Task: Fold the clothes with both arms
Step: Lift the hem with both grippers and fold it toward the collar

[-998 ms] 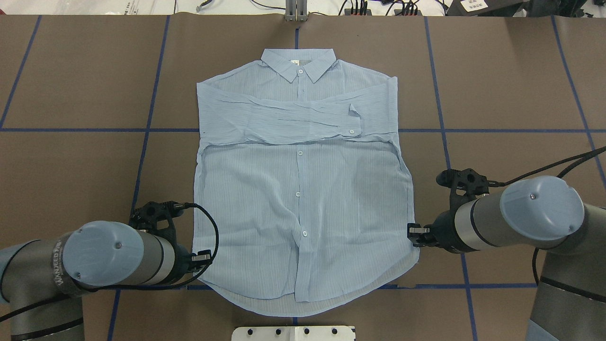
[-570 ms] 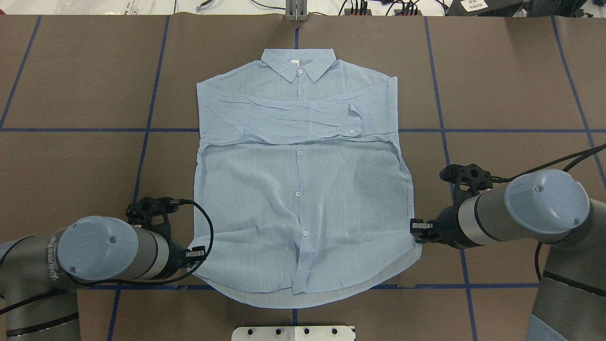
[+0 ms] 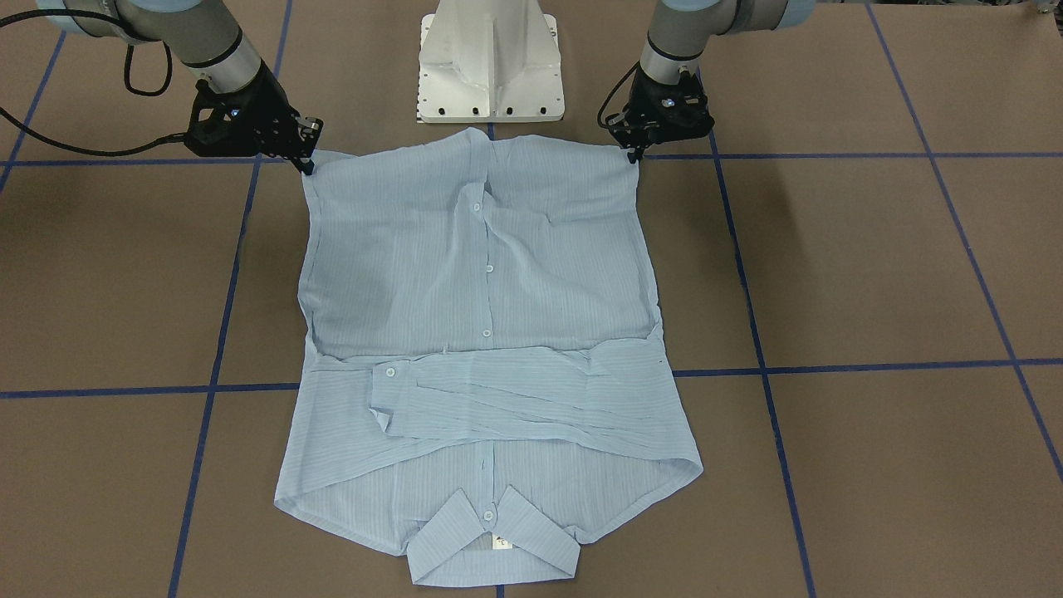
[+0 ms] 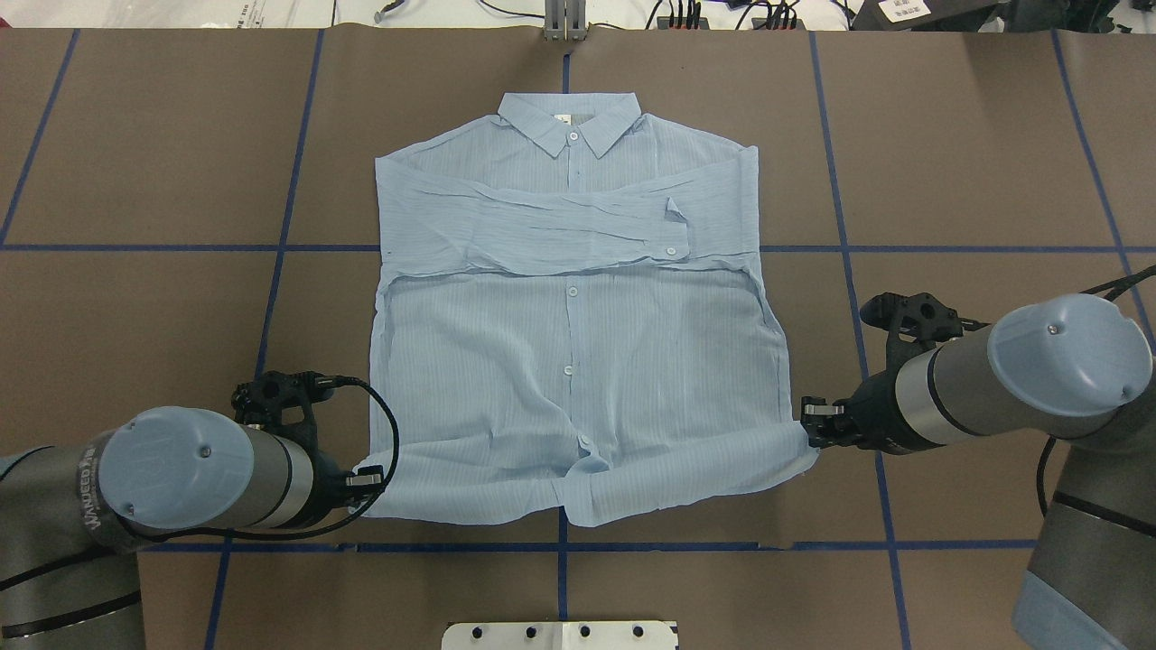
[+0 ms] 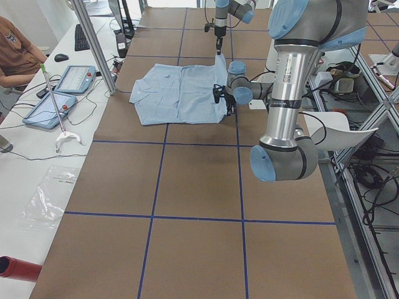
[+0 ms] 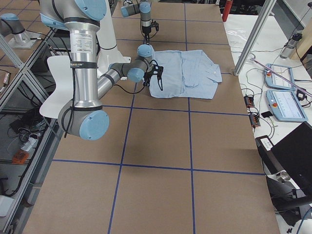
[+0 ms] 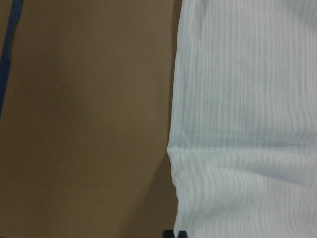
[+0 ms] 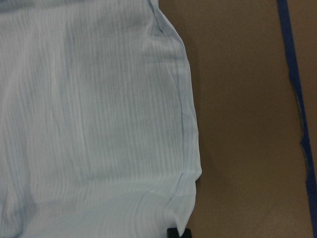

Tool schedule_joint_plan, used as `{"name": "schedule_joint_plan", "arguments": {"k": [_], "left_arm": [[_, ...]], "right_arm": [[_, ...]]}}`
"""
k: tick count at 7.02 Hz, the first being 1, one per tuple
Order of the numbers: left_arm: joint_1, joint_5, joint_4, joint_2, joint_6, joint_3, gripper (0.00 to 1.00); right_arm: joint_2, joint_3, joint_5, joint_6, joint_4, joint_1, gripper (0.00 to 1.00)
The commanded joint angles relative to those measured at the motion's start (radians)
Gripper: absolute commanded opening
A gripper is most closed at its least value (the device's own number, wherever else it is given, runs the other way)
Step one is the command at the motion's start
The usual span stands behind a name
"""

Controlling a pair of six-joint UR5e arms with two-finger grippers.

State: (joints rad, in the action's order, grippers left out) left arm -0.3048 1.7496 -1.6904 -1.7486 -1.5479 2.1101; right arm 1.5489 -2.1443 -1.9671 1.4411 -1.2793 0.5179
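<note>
Bottom fold starting: black left gripper and right gripper pinch the thin pale-blue shirt's hem corners (held well off the table); next, likely carry both collarward.

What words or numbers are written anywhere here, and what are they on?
"WANJEED": printed along the grey sleeve of the left arm; the letters after it are too blurred to read.
Tag inside the collar of the shirt: a dark mark, too small to read.
White label on the dark thing at the overhead view's top right edge: print too small to read.
</note>
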Motion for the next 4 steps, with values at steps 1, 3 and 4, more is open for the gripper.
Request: {"name": "schedule_joint_plan", "arguments": {"k": [1, 3, 4], "left_arm": [[-0.003, 0.001, -0.002, -0.008, -0.001, 0.004, 0.0], [-0.077, 0.069, 0.0, -0.057, -0.001, 0.036, 0.0], [-0.132, 0.108, 0.0, -0.072, 0.002, 0.042, 0.0]], "right_arm": [[0.0, 0.001, -0.009, -0.001, 0.0, 0.014, 0.0], [-0.019, 0.003, -0.028, -0.001, 0.002, 0.068, 0.0], [-0.048, 0.003, -0.053, -0.001, 0.002, 0.1, 0.0]]}}
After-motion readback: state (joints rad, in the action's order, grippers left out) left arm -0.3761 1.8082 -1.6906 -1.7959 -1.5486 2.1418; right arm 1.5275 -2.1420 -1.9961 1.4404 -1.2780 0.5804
